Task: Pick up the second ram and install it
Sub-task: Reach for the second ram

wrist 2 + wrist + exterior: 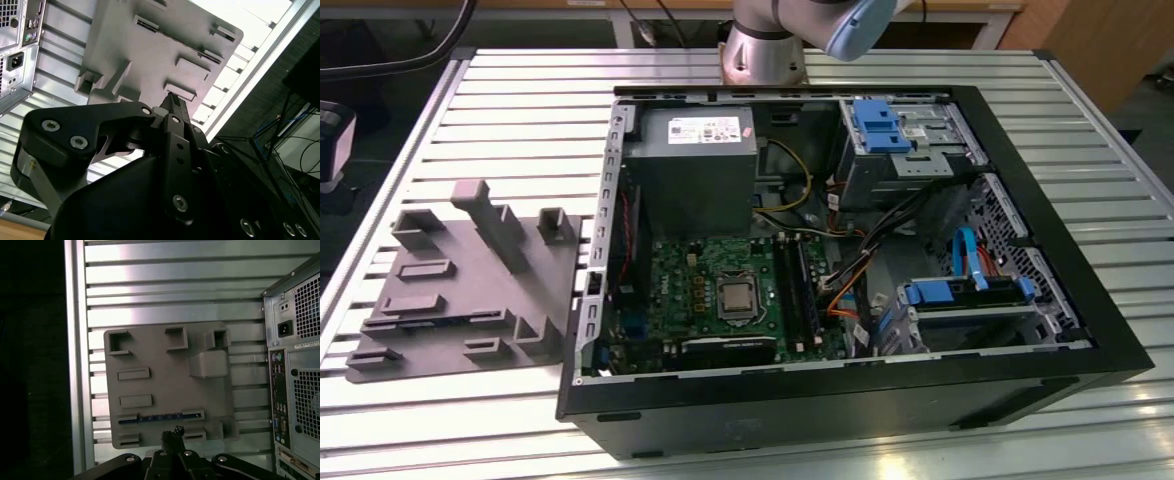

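1. An open computer case (pixel 854 410) sits on the slatted table (pixel 520 90). I read this as the pick-up step, with nothing grasped yet.
2. A grey holder tray (pixel 165 377) lies beside the case, under my gripper (pixel 175 431).
3. The gripper's fingers look pressed together, holding and touching nothing.
4. The second ram (pixel 160 417) stands edge-on in a tray slot. Grasping it calls for parted fingers, aligned astride it.

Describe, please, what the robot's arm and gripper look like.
The arm is a silver-grey metal cylinder with a pale blue joint cap in the exterior view. In the second wrist view the gripper is matte black: angular linked arms narrowing to a slim tip, studded with round silver bolt heads.
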Tool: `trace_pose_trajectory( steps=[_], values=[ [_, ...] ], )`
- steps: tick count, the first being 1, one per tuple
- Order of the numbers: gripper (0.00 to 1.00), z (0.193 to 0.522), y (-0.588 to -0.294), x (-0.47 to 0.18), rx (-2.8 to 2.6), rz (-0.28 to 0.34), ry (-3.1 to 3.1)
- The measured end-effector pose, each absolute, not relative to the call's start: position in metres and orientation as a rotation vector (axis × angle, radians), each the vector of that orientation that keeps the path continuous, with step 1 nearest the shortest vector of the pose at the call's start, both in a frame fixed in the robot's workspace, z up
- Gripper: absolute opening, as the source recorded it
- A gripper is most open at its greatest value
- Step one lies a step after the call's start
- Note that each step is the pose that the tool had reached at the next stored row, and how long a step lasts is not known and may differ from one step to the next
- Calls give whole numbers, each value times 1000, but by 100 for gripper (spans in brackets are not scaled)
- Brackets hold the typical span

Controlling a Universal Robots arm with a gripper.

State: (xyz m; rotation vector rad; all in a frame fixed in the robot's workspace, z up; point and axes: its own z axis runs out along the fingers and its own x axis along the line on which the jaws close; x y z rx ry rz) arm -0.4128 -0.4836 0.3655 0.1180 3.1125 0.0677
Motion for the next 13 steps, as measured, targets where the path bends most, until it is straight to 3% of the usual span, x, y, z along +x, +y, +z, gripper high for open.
trace_pose_trajectory(
  steps=[13],
  values=[
    [11, 360, -484, -415, 118, 68, 3113]
  ],
)
